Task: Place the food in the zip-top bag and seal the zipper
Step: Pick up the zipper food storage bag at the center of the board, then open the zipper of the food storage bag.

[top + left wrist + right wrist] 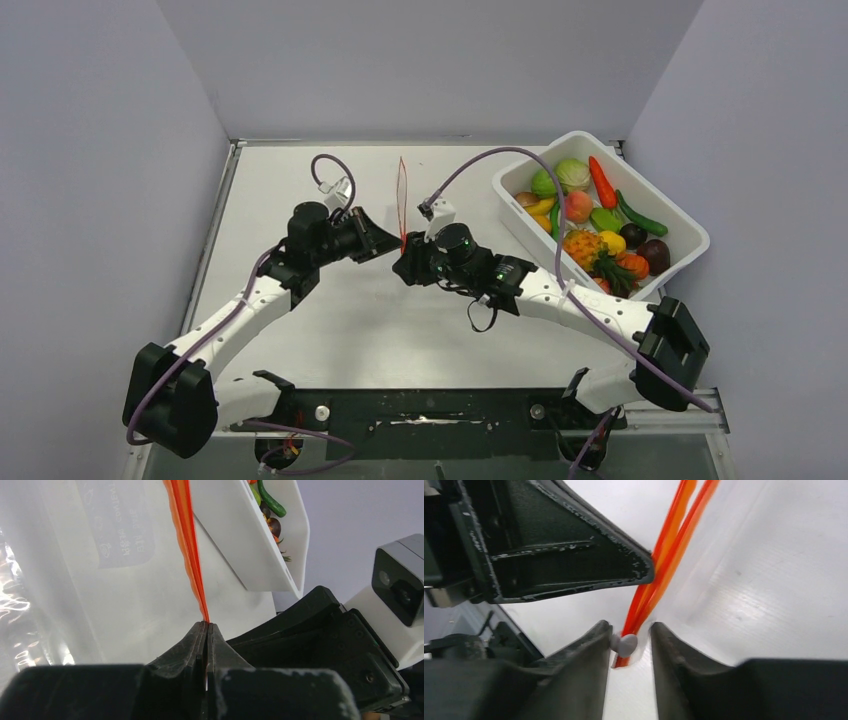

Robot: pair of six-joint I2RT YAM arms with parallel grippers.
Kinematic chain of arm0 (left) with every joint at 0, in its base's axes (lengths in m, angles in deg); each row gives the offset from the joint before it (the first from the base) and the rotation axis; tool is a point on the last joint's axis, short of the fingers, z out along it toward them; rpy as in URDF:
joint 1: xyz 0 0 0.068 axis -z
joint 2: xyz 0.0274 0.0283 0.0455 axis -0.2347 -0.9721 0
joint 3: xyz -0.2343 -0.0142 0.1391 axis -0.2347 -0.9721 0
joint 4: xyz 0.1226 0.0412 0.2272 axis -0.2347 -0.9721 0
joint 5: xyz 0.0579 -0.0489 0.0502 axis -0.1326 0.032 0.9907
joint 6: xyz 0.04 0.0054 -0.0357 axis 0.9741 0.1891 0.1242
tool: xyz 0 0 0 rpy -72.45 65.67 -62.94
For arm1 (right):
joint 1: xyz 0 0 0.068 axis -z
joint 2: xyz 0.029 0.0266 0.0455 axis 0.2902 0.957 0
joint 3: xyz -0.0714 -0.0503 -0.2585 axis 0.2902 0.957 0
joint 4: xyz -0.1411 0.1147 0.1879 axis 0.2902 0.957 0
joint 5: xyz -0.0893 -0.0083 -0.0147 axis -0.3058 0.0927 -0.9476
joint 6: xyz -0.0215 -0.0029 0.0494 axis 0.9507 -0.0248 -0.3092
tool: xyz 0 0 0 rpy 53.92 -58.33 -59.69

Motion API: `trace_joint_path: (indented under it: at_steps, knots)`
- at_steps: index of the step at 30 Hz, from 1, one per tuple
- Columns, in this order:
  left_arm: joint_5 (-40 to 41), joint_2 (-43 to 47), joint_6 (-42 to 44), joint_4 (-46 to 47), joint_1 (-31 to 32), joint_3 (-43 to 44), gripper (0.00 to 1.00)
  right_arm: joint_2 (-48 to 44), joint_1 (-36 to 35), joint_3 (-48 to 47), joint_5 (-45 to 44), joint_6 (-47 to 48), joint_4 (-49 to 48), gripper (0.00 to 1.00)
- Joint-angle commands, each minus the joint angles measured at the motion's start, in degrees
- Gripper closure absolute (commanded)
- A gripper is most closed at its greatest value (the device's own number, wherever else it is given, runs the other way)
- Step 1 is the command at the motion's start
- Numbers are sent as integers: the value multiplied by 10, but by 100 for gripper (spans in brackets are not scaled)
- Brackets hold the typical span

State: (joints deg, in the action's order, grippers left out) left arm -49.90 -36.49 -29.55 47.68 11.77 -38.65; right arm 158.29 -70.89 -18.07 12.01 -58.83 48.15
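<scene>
The zip-top bag point(75, 580) is clear, and its red-orange zipper point(401, 195) runs from the table's middle toward the back. My left gripper point(385, 243) is shut on the near end of the zipper point(192, 555), its jaws pressed together point(206, 626). My right gripper point(408, 265) sits just beside it, open point(631, 630), straddling the zipper's end. The tiny white slider point(624, 644) touches its left finger; the right finger stands apart. The food lies in the white tub: a peach point(578, 206), a green ball point(543, 182), a red carrot point(601, 181), an orange bumpy fruit point(632, 265).
The white tub point(680, 222) stands at the back right, also in the left wrist view point(240, 545). The left gripper's black finger point(574, 565) fills the upper left of the right wrist view, close to the right fingers. Grey walls enclose the table.
</scene>
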Motion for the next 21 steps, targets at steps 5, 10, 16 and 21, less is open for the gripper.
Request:
trace_joint_path:
  at_steps: [5,10,16,21]
  knots:
    - [-10,19,-29,16,-6,36,83,-78,-1,42,-91,46,-30,100]
    - [53,37,38,-105,-23,86,56,-110,16,45,-84,70,-31,100]
    - [145,40,99,-281,-62,195,45,-102,17,20,-35,102,-51,100]
    - [61,67,79,-165,-70,162,39,-108,12,53,-12,120,-84,100]
